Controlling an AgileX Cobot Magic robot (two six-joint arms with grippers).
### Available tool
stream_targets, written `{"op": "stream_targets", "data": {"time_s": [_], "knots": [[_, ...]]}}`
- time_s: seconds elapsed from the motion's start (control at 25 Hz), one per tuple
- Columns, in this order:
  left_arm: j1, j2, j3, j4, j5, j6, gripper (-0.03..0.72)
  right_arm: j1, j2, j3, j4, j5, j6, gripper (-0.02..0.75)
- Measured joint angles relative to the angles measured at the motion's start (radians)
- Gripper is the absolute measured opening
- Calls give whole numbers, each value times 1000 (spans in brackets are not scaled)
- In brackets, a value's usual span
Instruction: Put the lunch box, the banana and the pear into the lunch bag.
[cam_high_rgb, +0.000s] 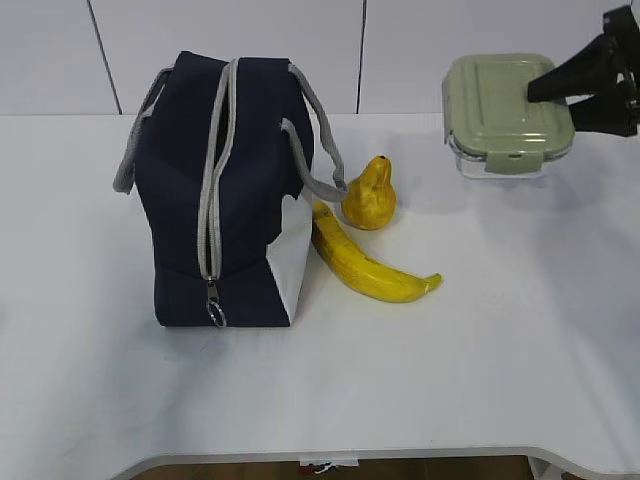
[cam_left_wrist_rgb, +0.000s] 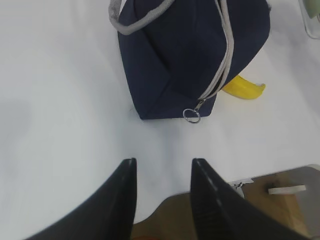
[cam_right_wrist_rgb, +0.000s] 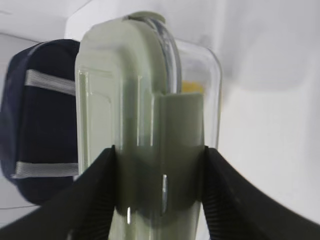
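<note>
The desk is a plain white surface with a rounded near edge. A white panelled wall with dark vertical seams runs behind it. Below the near edge, the left wrist view shows a strip of brown floor.

The lunch bag stands upright on the left half of the desk. It is navy blue with a white side panel and grey strap handles. Its grey zipper runs over the top and down the near face, and the ring pull hangs at the lower end.

The banana lies on the desk just right of the bag, its far end at the white panel. The pear stands just beyond the banana, near the bag's right handle.

The lunch box is at the far right, well apart from the bag, lid facing up. It is held clear of the desk.

The right gripper is clamped on the lunch box, one finger on each side of the pale green lid.

The left gripper hangs over the near left edge of the desk. Its fingers stand apart and hold nothing.
</note>
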Motion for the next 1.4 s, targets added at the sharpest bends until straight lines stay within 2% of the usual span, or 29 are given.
{"op": "stream_targets", "data": {"time_s": [0.16, 0.32, 0.48, 0.64, 0.8, 1.04, 1.16, 1.4], "knots": [[0, 180, -115, -30, 8, 36, 313, 64, -28, 0, 28, 5, 1, 391], [0, 373, -223, -67, 50, 97, 326, 137, -29, -38, 31, 12, 2, 391], [0, 541, -299, -162, 38, 191, 328, 193, -29, -103, 38, 16, 3, 391], [0, 687, -367, -263, 21, 264, 345, 217, -29, -144, 59, 27, 3, 391], [-5, 824, -427, -338, 22, 290, 426, 224, -29, -172, 69, 34, 14, 391], [-73, 965, -500, -367, 22, 315, 452, 238, -29, -178, 100, 34, 23, 391], [-111, 1036, -552, -369, 1, 317, 454, 271, -29, -178, 102, 31, 24, 391], [-130, 1141, -635, -363, -11, 319, 452, 333, -29, -178, 104, -9, 25, 391]]}}
